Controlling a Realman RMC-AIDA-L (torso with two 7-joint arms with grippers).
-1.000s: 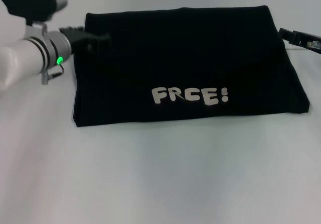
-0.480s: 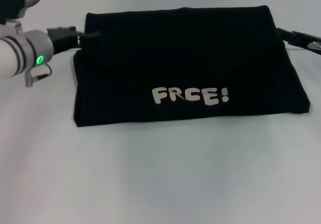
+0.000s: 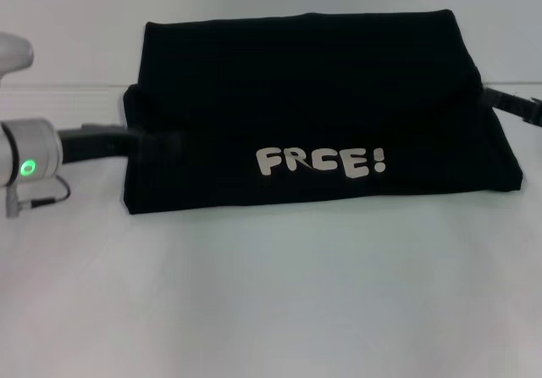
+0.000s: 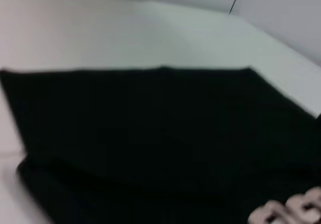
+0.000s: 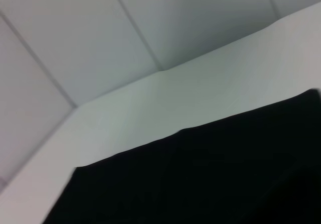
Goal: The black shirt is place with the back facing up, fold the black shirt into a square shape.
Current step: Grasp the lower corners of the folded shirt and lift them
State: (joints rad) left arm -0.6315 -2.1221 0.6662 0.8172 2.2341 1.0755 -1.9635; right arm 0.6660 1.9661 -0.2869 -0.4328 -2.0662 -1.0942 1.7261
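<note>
The white surface (image 3: 271, 302) fills the frame. The black shirt (image 3: 313, 111), already folded into a wide rectangle with "FRCE!" lettering (image 3: 322, 162) showing, lies across the upper middle. No fold is in hand yet; both side edges must next be gripped. The left hand (image 3: 148, 141) is pressed against the shirt's left edge, lower than a second ago; the right hand (image 3: 508, 105) is seen at the right edge. Neither is clamped.
</note>
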